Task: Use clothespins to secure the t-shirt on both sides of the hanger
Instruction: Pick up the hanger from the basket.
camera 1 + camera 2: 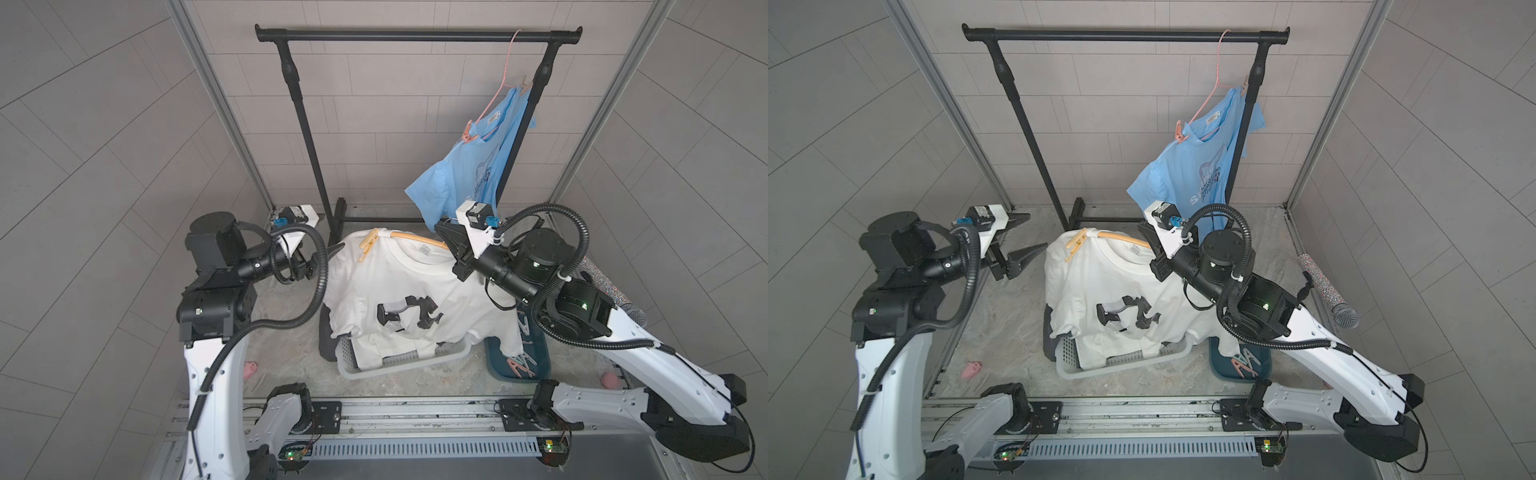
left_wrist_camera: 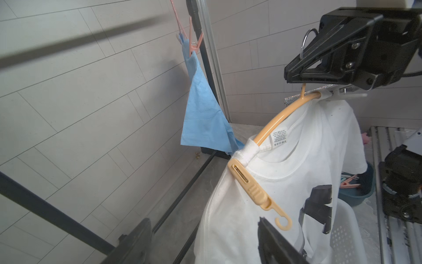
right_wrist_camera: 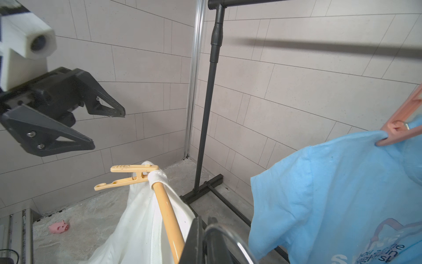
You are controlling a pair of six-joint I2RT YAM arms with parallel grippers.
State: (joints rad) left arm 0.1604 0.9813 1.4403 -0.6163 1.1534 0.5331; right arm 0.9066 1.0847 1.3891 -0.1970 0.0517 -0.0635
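Firstly, at the far left we record a pink toy pig (image 1: 971, 369) lying alone on the floor. Next, the left gripper (image 1: 1026, 236) hangs just beside the white t-shirt (image 1: 399, 282), jaws spread, with nothing between them; a cable hose (image 1: 318, 266) covers most of it in a top view. A yellow clothespin (image 2: 251, 182) is clipped over the shirt's near shoulder, pinning the cloth to the peach hanger (image 2: 280, 118). The hanger's bar leaves the collar and rises to the right gripper (image 2: 290, 73), which is clamped on the hanger's top, a wire loop showing above its jaws. The far shoulder is hidden under that gripper and arm in both top views. The left wrist view shows the shoulder there, with what looks like a pale clothespin on it. The hem drapes into a pale basket (image 1: 415, 365). Further right, a teal tub (image 1: 542, 357) holds loose clothespins (image 1: 1246, 363); shirt and arm cover part of them, so no count is possible. Behind the white t-shirt, a blue t-shirt (image 1: 469, 166) hangs from the rack (image 1: 415, 35).
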